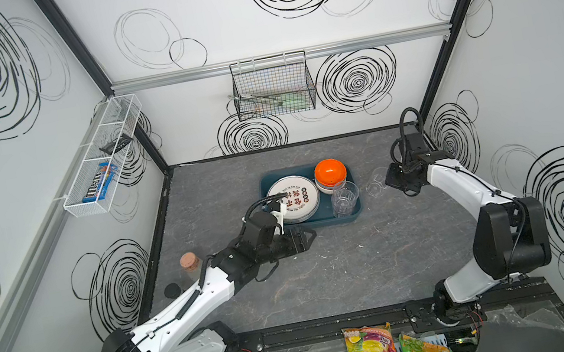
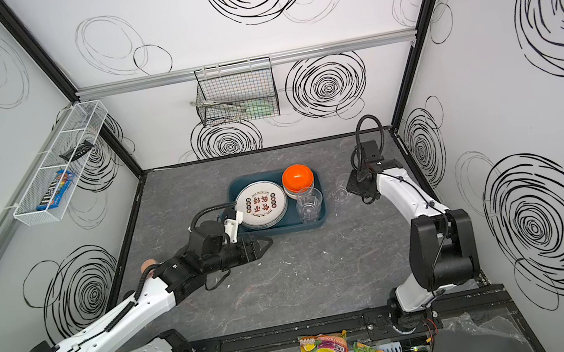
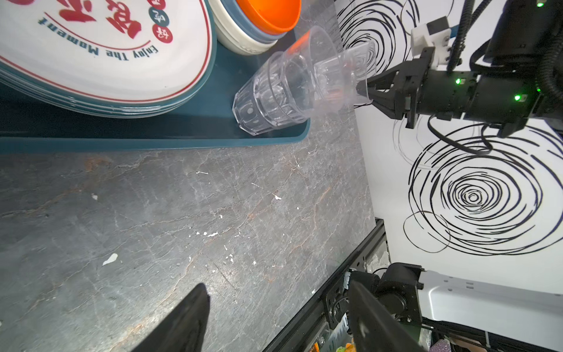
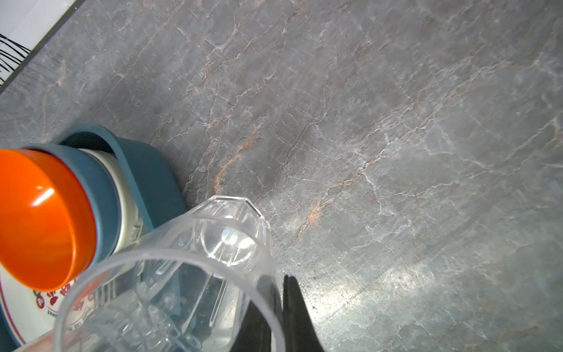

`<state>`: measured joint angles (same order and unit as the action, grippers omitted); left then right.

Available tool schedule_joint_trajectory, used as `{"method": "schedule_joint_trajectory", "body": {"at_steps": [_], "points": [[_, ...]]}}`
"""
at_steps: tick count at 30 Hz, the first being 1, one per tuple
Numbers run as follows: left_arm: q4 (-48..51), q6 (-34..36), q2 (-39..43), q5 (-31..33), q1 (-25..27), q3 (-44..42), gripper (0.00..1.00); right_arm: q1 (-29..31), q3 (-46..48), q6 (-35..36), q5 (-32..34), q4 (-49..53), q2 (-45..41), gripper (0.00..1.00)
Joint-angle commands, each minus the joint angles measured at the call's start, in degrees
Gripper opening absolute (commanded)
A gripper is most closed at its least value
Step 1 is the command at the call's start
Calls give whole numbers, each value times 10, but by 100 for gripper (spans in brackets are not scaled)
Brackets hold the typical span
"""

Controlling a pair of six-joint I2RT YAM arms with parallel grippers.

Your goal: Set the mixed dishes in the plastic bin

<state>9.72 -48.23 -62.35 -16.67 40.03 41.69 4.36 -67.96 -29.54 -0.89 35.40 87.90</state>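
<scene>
Seen from above, in both top views, the plastic bin (image 1: 316,222) sits mid-worktop (image 1: 367,267). A stack of plates (image 1: 294,198) fills its left side, an orange bowl (image 1: 330,172) caps the bowl stack at the back right, and a standing tumbler (image 1: 344,199) takes the front right corner. Just outside the bin's right wall, the right tool (image 1: 388,181) carries a held tumbler (image 1: 376,184); it is near that wall but not over it. The left tool (image 1: 311,236) hangs in front of the bin, above bare worktop.

From the left wrist, that tool's fingers (image 3: 182,320) stand wide apart with nothing between them. Beyond them the right tool (image 3: 364,88) is pinched on the held tumbler's rim, mouth at the tool and base pointing away towards the bin.

From the right wrist, one finger sits inside the glass and one finger (image 4: 297,314) outside, closed on the thin wall. The glass is tilted rather than upright, and it looks lifted clear of the worktop.

To my eye the right arm is plainly the nearer one. The bin lies to the left of the glass, along the line its base already points. The free room there looks tight, beside the standing tumbler or nested into it.
</scene>
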Motion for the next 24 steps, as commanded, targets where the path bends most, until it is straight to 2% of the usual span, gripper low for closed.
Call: {"method": "schedule_joint_trajectory", "body": {"at_steps": [1,12,24], "points": [[-3,3,20,0,-16,-7,76,0,-38,7,-7,26,-30,6],[16,15,41,-12,-55,-8,76,25,-91,37,-51,48,-68,6],[14,13,40,-17,-61,-13,76,96,-179,73,-65,117,-34,6]]}}
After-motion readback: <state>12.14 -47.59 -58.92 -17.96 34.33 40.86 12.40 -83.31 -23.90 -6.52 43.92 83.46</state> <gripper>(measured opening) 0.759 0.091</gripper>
